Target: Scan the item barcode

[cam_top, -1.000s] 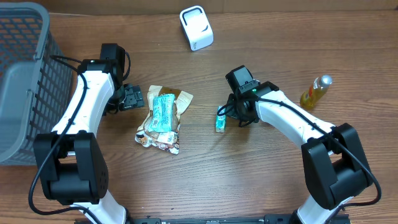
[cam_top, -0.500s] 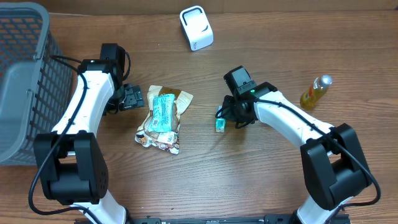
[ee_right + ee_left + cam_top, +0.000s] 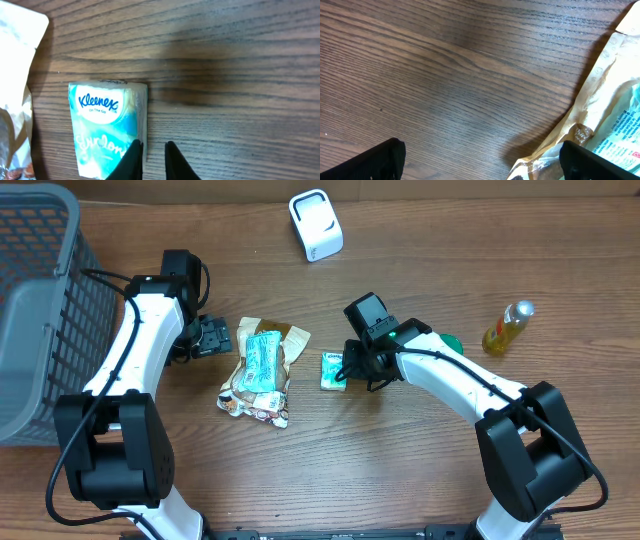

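Teal and white, the tissue pack (image 3: 333,370) now lies flat on the wooden surface (image 3: 400,470) with its Kleenex face up, just right of the heap of snack packets (image 3: 258,375). A second ago it stood on edge a little further right, beside the right gripper's shut, empty fingers. That gripper's jaws have since parted by a sliver: bare wood shows between them and one finger overlaps the pack's right edge, so they seem to hold nothing. Across the heap, the left gripper (image 3: 212,337) sits unmoved, jaws spread wide and empty over bare wood. Further back, a yellow bottle (image 3: 508,326) stands off to the right, and the white box (image 3: 315,225), likely the scanner, waits at the far edge, well apart from the pack. No barcode shows on the upturned face, so the pack probably needs gripping and turning before any scan.
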`<state>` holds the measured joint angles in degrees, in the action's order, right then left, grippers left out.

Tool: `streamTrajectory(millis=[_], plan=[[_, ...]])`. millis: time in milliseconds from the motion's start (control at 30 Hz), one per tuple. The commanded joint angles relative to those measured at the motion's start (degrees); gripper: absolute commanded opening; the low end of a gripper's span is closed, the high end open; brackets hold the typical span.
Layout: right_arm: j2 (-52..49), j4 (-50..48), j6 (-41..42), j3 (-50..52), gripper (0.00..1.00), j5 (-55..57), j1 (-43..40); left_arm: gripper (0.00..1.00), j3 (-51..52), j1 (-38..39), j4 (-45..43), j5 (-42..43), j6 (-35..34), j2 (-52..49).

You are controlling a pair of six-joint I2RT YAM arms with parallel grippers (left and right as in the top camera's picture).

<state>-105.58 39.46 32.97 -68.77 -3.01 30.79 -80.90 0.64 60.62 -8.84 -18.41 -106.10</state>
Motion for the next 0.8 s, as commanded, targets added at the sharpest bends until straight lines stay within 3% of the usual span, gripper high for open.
streamTrajectory(millis=[0,300,767], plan=[[1.9,-0.4,-0.2,0.5,0.14,-0.1,0.1,1.0,-0.8,-0.3,0.0,-0.3,0.4,0.5],[1.9,-1.2,-0.2,0.5,0.22,-0.1,0.1,1.0,-0.8,-0.3,0.0,-0.3,0.4,0.5],[1.9,-3.1,-0.2,0.6,0.23,-0.1,0.2,1.0,-0.8,-0.3,0.0,-0.3,0.4,0.5]])
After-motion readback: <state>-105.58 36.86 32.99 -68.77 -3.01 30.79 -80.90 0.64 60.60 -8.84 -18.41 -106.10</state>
